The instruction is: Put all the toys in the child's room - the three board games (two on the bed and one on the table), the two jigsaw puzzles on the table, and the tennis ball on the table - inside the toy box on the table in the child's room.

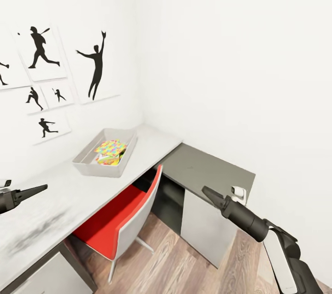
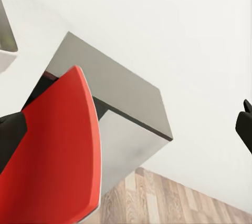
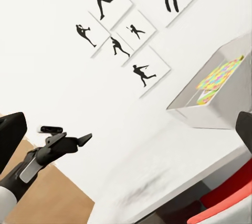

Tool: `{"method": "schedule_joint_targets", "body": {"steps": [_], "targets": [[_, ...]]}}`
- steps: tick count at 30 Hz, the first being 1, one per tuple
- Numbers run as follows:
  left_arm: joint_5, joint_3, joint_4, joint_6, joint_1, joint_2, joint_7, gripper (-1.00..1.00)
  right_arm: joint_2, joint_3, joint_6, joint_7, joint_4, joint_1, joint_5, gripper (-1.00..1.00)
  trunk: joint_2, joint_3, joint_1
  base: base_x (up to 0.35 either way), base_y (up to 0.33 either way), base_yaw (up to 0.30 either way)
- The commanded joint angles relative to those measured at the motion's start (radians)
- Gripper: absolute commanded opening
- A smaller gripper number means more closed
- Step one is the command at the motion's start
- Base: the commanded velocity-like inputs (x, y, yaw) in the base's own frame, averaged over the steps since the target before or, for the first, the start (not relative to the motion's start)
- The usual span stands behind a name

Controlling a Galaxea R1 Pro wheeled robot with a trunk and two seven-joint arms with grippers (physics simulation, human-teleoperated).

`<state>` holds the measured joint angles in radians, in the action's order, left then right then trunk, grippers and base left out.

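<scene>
Toy box (image 1: 105, 153) sat on the light grey top of the table (image 1: 55, 202), near the corner wall, with jigsaw puzzles (image 1: 110, 149) lying inside it. From the head view, a red chair (image 1: 121, 213) stood tucked under the table just beside the toy box, the left gripper (image 1: 39, 189) hovered over the table with jaws wide open, and the right gripper (image 1: 208, 193) hung above the dark grey top, jaws likewise wide open. The left wrist view added the chair's red back (image 2: 58, 150) and the wood-plank floor (image 2: 173, 197). The right wrist view showed the toy box (image 3: 210, 109), the puzzles (image 3: 218, 77) and the silhouette prints (image 3: 126, 40) above.
</scene>
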<state>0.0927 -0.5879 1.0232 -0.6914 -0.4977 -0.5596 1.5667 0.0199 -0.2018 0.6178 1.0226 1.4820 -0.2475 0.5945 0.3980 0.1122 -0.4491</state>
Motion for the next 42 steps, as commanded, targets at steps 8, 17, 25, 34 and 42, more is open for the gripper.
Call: {"method": "schedule_joint_targets", "body": {"steps": [8, 17, 25, 34, 42], "targets": [[-0.001, -0.003, 0.000, -0.010, 0.000, -0.001, 0.004, 1.00, 0.000, -0.001, 0.005, -0.001, 0.000, -0.001, 0.006, 1.00, 0.002, -0.009, -0.001, 0.119, 0.071, -0.200], [-0.001, -0.005, 0.000, -0.010, 0.001, -0.002, 0.004, 1.00, 0.000, -0.001, 0.005, 0.000, 0.000, -0.001, 0.007, 1.00, 0.002, -0.021, -0.001, 0.016, 0.022, -0.200], [-0.001, -0.014, 0.001, -0.009, 0.001, -0.001, 0.004, 1.00, 0.000, -0.006, 0.005, 0.000, 0.000, -0.001, 0.008, 1.00, 0.002, -0.032, -0.001, -0.042, 0.146, -0.200], [-0.001, -0.018, 0.001, -0.008, 0.001, -0.001, 0.004, 1.00, 0.001, -0.008, 0.005, 0.001, 0.000, -0.001, 0.010, 1.00, 0.002, -0.044, -0.001, -0.005, 0.018, -0.200], [0.000, -0.018, 0.001, -0.007, 0.001, -0.002, 0.004, 1.00, 0.001, -0.008, 0.005, 0.000, 0.000, -0.001, 0.010, 1.00, 0.002, -0.055, -0.001, -0.060, -0.015, -0.200]]}}
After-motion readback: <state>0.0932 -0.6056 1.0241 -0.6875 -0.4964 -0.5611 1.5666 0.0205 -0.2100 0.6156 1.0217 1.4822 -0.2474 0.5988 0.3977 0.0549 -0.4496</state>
